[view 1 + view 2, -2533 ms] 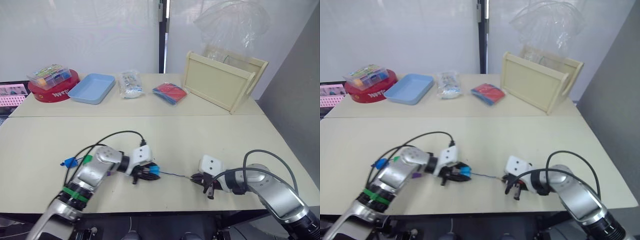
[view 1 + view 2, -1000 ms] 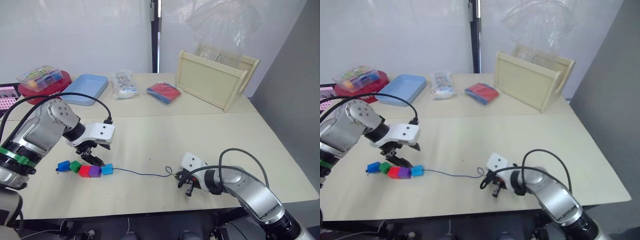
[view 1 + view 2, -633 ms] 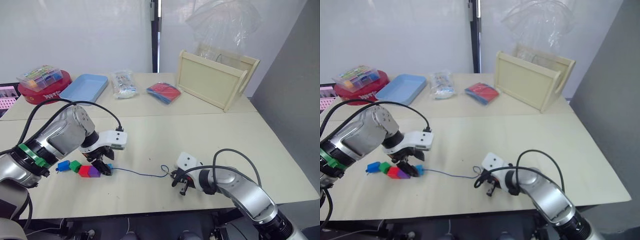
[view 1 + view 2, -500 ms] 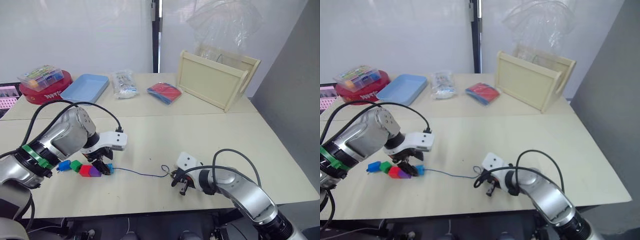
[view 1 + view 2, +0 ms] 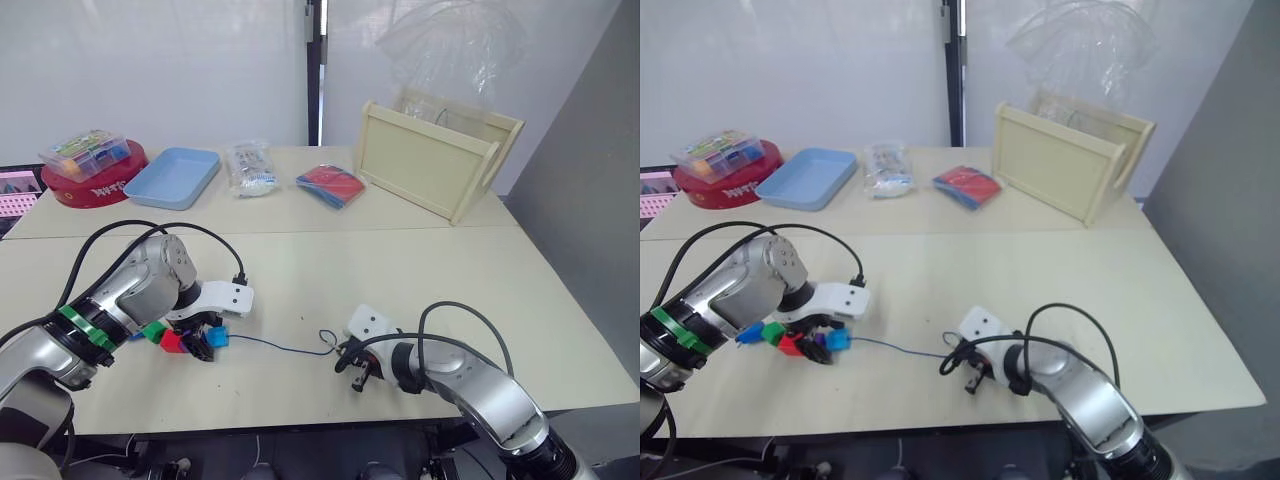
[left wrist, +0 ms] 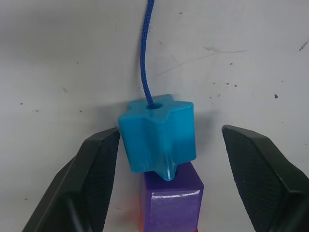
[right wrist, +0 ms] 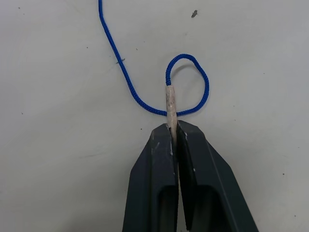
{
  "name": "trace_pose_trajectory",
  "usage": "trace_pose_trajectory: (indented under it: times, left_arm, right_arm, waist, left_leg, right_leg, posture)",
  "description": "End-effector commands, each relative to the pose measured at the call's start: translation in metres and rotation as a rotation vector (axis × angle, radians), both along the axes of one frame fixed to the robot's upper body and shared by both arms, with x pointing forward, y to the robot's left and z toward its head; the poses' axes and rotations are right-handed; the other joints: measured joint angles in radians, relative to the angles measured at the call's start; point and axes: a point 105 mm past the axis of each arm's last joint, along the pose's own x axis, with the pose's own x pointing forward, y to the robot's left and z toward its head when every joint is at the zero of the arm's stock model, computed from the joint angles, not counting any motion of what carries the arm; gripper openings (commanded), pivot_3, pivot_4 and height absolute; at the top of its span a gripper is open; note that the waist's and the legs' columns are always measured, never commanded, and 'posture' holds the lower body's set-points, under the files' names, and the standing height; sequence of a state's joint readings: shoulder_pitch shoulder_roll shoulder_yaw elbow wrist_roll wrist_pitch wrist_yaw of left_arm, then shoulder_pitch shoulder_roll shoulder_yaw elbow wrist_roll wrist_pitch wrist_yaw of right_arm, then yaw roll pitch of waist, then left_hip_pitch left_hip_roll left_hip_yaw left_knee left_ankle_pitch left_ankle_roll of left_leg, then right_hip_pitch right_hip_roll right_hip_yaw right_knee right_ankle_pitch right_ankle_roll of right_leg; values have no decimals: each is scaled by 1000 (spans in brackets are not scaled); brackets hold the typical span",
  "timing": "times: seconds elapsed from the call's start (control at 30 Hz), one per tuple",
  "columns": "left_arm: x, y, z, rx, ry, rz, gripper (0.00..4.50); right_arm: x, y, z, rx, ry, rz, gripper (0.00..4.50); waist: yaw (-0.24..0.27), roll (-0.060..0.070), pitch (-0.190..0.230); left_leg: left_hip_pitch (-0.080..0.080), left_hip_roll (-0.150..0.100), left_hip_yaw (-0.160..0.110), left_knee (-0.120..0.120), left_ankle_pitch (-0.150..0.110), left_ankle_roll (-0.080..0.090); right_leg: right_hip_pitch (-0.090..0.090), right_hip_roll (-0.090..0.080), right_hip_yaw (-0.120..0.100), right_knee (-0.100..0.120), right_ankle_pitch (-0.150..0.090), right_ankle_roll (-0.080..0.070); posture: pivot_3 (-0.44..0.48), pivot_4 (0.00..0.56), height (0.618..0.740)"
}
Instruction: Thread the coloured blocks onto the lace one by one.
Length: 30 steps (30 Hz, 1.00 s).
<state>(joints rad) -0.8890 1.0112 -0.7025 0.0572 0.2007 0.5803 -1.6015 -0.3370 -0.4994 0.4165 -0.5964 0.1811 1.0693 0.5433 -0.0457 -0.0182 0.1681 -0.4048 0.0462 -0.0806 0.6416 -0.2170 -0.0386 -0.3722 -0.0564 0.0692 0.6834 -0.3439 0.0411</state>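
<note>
Pinching lace point(image 7: 126, 77) tip — right gripper point(image 7: 173, 137), clamped.

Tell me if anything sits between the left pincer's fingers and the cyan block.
Nothing visible does. The left pincer is open, one finger on each side of the cyan block, with bare table in the gaps. The lace leaves the block's far face.

Five coloured blocks show on one lace point(image 5: 285, 347): cyan point(image 5: 217, 336), purple point(image 5: 818, 342), red point(image 5: 172, 341), green and blue. Two claws work: left claw point(image 5: 205, 345), right claw point(image 5: 352, 366).
</note>
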Motion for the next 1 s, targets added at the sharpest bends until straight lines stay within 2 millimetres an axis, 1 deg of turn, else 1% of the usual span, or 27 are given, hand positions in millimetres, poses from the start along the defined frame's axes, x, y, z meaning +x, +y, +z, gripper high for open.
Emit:
trace_pose_trajectory:
  times: [0.03, 0.07, 0.1, 0.17, 0.23, 0.27, 0.4, 0.5, 0.63, 0.83, 0.87, 1.0]
  left_arm:
    - [1, 4, -9, 9, -6, 16, 3567]
    - [1, 5, -10, 11, -6, 16, 3014]
    - [1, 6, -11, 12, -4, 17, 2771]
    - [1, 7, -13, 13, -5, 18, 2039]
    - [1, 9, -14, 16, -5, 18, 1448]
    - [1, 9, -14, 17, -5, 18, 1363]
    - [0, 12, -15, 21, -4, 17, 1363]
    - [-1, 14, -17, 22, -2, 20, 1363]
    - [0, 25, -18, 41, -4, 48, 1363]
    - [-3, 39, -19, 69, 3, 76, 1363]
    - [-4, 40, -19, 72, 1, 78, 1363]
    - [-4, 47, -19, 83, -2, 93, 1363]
  right_arm:
    - [-8, 1, -3, 3, 26, 15, 0]
    - [-8, 1, -3, 2, 27, 14, 0]
    - [-8, 1, -3, 2, 27, 13, 0]
    - [-9, 2, -3, 2, 29, 14, 0]
    - [-9, 1, -4, 1, 31, 14, 0]
    - [-9, 1, -4, -1, 33, 15, 0]
    - [-9, 0, -5, -5, 33, 12, 0]
    - [-7, -11, -5, -17, 30, -25, 0]
    - [-6, -65, -5, -99, 25, -176, 0]
    - [-8, -105, -7, -182, 29, -271, 0]
    - [-8, -110, -7, -192, 31, -282, 0]
    - [2, -136, -2, -240, -3, -407, 0]
  waist:
    - [2, 0, 0]
    - [2, 0, 0]
    - [3, 0, 0]
    - [1, 0, 0]
    - [-1, 0, 0]
    - [-1, 1, 0]
    - [-1, 1, 0]
    - [-1, 1, 0]
    - [4, 1, -1]
    - [-3, 2, -2]
    - [-3, 2, -2]
    - [-3, 2, -2]
  left_leg:
    - [0, 0, 0, 0, 0, 0]
    - [0, 0, 0, 0, 0, 0]
    - [1, 0, 0, 0, 0, 0]
    - [1, 0, 0, 0, 0, 0]
    - [1, 0, 0, 0, 0, 0]
    - [1, 0, 0, 0, 0, 0]
    - [1, 0, 0, 0, 0, 0]
    - [1, 0, 0, 0, 0, 0]
    - [1, -1, 0, 0, 0, 0]
    - [5, -1, 1, 0, 0, 1]
    - [5, -1, 1, 0, 0, 1]
    - [6, -1, 1, 0, -1, 1]
  right_leg:
    - [0, 0, 0, 0, 0, 0]
    - [0, 0, 0, 0, 0, 0]
    - [1, 0, 0, 0, 0, 0]
    - [1, 0, 0, 0, 0, 0]
    - [1, 0, 0, 0, 0, 0]
    - [1, 0, 0, 0, 0, 0]
    - [1, 0, 0, 0, 0, 0]
    - [1, 0, 0, 1, 0, 0]
    - [1, -1, 0, 0, 0, 0]
    - [3, -1, 1, 1, 0, 0]
    - [4, -1, 1, 1, 0, 0]
    - [4, -1, 2, 0, 0, 0]
  posture:
    - [0, 150, 740]
    - [0, 150, 740]
    - [0, 150, 740]
    - [0, 150, 740]
    - [0, 150, 740]
    - [0, 150, 740]
    - [0, 150, 740]
    - [0, 150, 740]
    - [0, 150, 740]
    - [0, 150, 740]
    - [0, 150, 740]
    - [0, 150, 740]
